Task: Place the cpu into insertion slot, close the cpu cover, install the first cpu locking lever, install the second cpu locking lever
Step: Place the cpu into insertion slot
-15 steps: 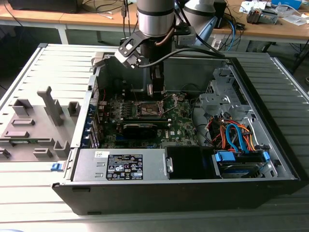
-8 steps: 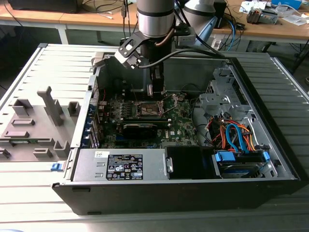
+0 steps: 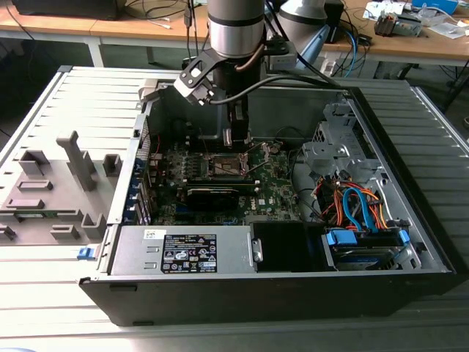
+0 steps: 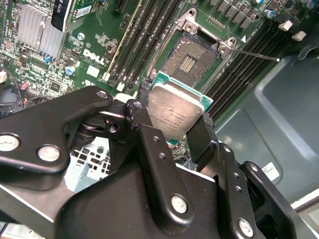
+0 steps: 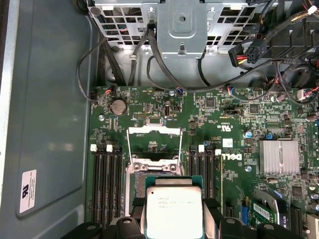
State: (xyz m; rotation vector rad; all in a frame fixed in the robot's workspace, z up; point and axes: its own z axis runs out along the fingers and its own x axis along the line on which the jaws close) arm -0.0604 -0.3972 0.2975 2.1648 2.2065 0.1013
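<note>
My gripper (image 4: 174, 113) is shut on the cpu (image 4: 175, 110), a flat square chip with a silver-grey top and green edge, pinched by its sides between two black fingers (image 4: 149, 129). It hangs just above the motherboard, close to the insertion slot (image 4: 192, 56), which lies open with its brownish-dark centre bare. In the first wrist view the cpu (image 5: 173, 209) covers part of the insertion slot (image 5: 137, 180), and the cpu cover (image 5: 153, 130) stands swung up beyond it. A thin locking lever (image 4: 259, 55) sticks out beside the socket. In the exterior view my gripper (image 3: 234, 138) reaches down over the insertion slot (image 3: 227, 166).
Black memory slots (image 5: 107, 184) flank the socket on both sides. A long black card (image 3: 212, 194) lies in front of it, with a power supply (image 3: 183, 249), a drive cage (image 3: 333, 147) and orange and blue cables (image 3: 359, 205) nearby. A finned heatsink (image 5: 278, 157) sits on the board.
</note>
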